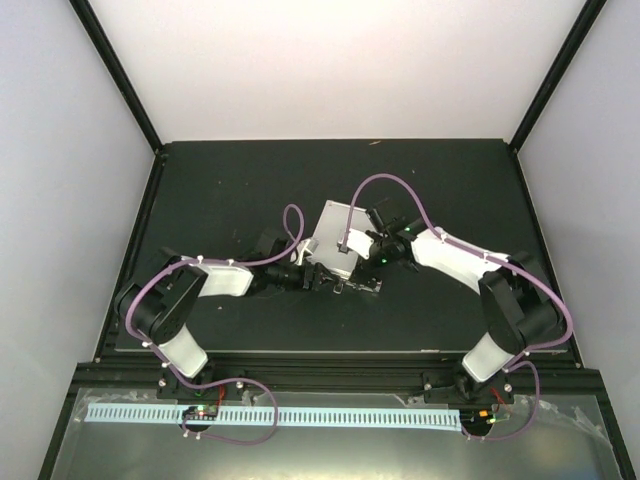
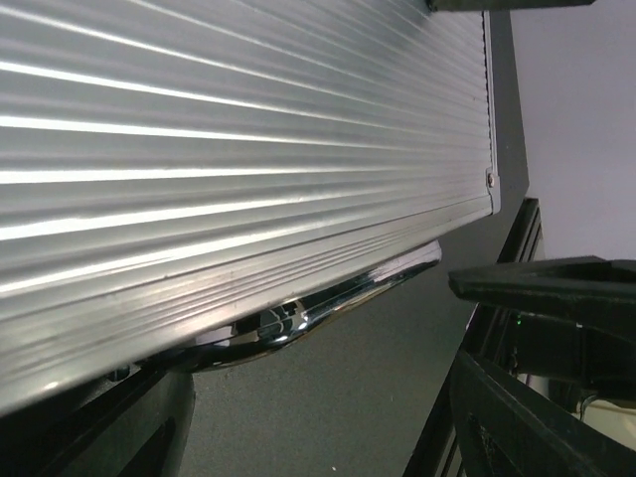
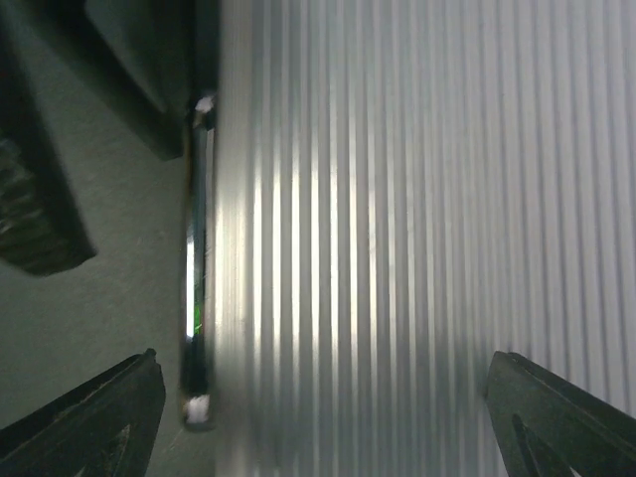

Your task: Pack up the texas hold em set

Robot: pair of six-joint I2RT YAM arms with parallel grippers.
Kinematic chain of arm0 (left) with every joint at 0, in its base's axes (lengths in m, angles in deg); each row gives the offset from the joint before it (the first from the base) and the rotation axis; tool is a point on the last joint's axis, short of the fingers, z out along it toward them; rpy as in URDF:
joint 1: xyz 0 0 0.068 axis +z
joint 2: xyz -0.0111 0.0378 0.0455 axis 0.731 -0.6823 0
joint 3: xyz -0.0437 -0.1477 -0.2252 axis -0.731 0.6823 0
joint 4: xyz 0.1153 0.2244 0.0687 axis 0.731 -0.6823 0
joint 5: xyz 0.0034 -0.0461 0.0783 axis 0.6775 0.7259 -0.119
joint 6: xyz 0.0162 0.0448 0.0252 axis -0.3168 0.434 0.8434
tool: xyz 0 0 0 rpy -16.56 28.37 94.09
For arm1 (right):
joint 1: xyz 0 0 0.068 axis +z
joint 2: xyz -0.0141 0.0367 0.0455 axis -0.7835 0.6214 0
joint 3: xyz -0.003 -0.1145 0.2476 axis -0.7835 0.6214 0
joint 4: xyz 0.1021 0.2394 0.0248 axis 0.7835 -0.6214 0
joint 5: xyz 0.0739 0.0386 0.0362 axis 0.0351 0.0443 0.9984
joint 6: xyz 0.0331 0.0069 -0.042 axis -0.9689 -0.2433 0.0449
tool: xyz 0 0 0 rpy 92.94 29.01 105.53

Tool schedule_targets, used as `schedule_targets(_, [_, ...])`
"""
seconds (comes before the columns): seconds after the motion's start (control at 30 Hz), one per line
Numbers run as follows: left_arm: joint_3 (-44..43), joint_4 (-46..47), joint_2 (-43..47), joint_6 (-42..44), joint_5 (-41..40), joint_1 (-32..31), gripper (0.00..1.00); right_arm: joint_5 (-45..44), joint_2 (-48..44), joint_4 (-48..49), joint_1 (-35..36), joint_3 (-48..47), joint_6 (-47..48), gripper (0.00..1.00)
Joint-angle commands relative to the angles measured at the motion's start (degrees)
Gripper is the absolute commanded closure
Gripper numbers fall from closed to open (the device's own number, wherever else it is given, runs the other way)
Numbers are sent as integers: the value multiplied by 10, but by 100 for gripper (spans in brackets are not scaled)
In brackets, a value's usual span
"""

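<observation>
Ribbed silver case [image 3: 397,238] lies shut, handle [image 3: 194,258] between the wide, empty right jaws; left jaws gape empty alongside. Packing looks done; latching likely next.

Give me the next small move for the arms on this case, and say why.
Probably lower the right gripper to press the silver ribbed aluminium briefcase shut. It hangs open just above the ribbed top, beside the chrome handle. The left gripper, also open, sits at that handle edge, holding nothing.

The left arm [image 1: 228,279] and right arm [image 1: 452,256] are white with black joints; purple cables [image 1: 384,178] loop behind their black fingers [image 3: 91,425].
</observation>
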Motion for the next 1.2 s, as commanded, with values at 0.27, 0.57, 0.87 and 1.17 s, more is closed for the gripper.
schedule_targets(0.27, [11, 110, -43, 9, -36, -2, 14, -72, 11, 27, 5, 11, -18, 13])
schedule_targets(0.57, [5, 152, -73, -17, -23, -5, 17, 32, -28, -25, 3, 9, 6, 6])
schedule_targets(0.87, [9, 147, -23, -57, 31, -12, 26, 3, -46, -18, 3, 33, 35, 4])
schedule_targets(1.17, [-18, 125, -13, -64, 47, -18, 30, 3, -37, 2, 6, 52, 36, 0])
